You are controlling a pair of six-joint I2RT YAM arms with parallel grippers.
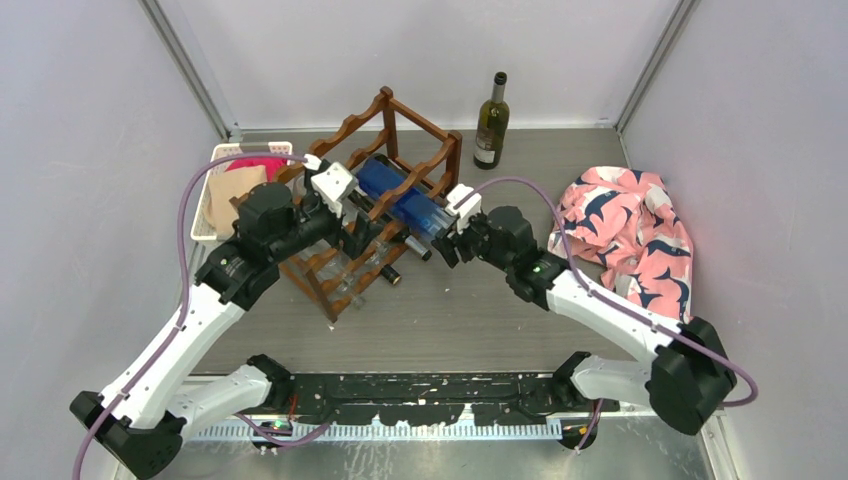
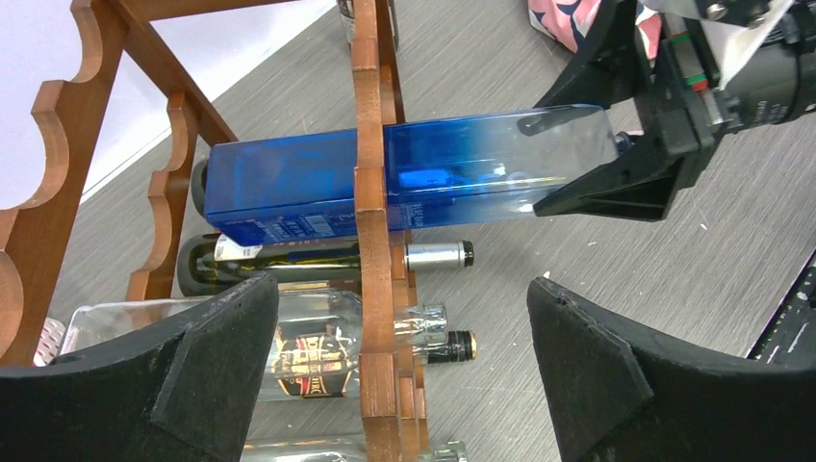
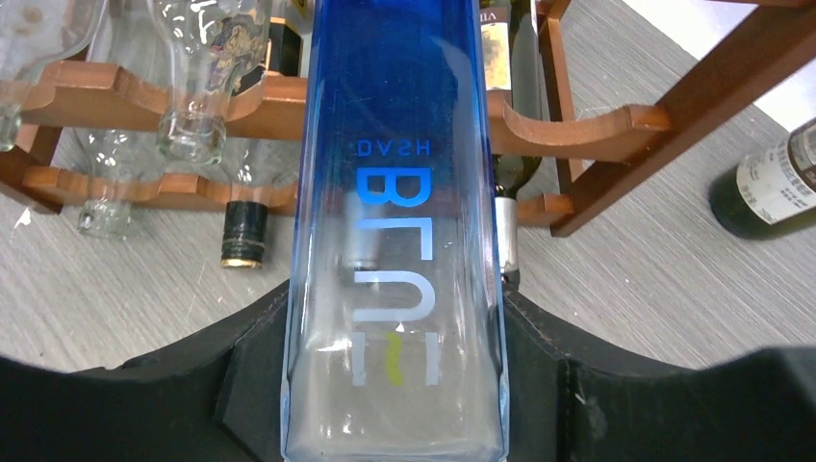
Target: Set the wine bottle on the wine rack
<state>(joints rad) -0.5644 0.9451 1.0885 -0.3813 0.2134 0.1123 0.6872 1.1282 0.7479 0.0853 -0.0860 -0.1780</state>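
We've got a grey wood-grain table [image 1: 470, 310] and on it the dark reddish-brown wooden wine rack with scalloped rails [image 1: 388, 120], with a few bottles lying in its lower rows. A crumpled pink cloth with navy shapes [image 1: 630, 225] sits off to the right. The square blue-to-clear glass bottle [image 1: 400, 195] lies beneath the rack's top rails, clear end poking out toward the arms. A dark green wine bottle [image 1: 491, 125] stands upright behind the rack. Our right gripper [image 2: 544, 157] is clamped on the blue bottle's clear end. The left gripper [image 2: 402, 318] gapes wide near the rack, holding nothing.

Overhead, 2 wrist close-ups: wine rack [image 1: 420, 116]
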